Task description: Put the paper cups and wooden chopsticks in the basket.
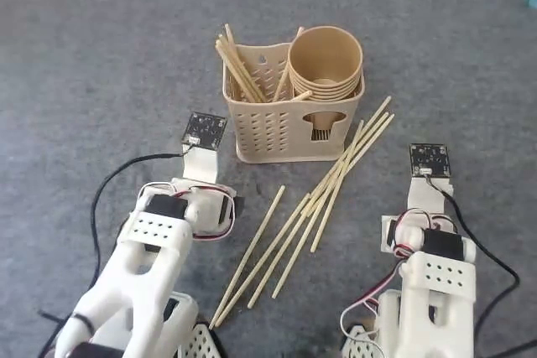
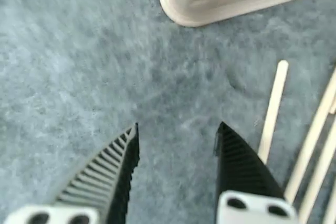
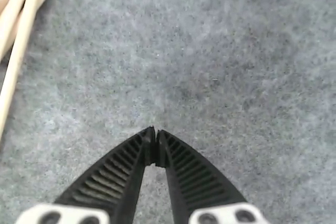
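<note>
Grey carpet (image 1: 101,81): chopsticks (image 2: 273,108) just beside left tool (image 2: 178,125)

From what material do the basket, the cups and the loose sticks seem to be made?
The basket looks like moulded plastic, matte beige, with rows of slots. The cups are probably paper: tan, thin rims, nested. The chopsticks seem bare pale wood or bamboo, dull, without gloss.

Beige perforated basket (image 1: 268,127); tan paper cups (image 1: 325,56); pale wooden chopsticks (image 1: 319,193); grey flecked carpet (image 1: 101,81).
</note>
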`<state>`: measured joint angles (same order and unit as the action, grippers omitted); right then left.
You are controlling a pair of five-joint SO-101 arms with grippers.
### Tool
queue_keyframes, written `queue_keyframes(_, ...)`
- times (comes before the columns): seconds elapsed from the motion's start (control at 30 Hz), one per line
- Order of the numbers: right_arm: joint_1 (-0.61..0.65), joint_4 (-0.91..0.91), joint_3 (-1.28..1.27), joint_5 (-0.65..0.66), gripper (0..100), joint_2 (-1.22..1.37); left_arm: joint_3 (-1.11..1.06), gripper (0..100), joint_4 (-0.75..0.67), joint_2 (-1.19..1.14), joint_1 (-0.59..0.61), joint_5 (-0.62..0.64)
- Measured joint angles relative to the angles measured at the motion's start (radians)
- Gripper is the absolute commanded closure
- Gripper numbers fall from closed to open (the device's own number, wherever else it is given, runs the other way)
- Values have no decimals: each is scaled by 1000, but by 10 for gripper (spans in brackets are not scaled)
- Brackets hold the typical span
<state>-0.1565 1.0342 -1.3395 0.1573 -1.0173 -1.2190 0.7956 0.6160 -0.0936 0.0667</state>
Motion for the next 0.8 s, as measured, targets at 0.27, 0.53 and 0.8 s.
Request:
queue_keyframes(0.27,0,-21,0,0,991,0,-8,776,87,0,0,-175)
queue_keyframes(0.53,0,-23,0,41,991,0,-17,776,213,6,-54,-367)
queue_keyframes(0.8,0,-23,0,54,991,0,-129,776,325,354,-196,-367)
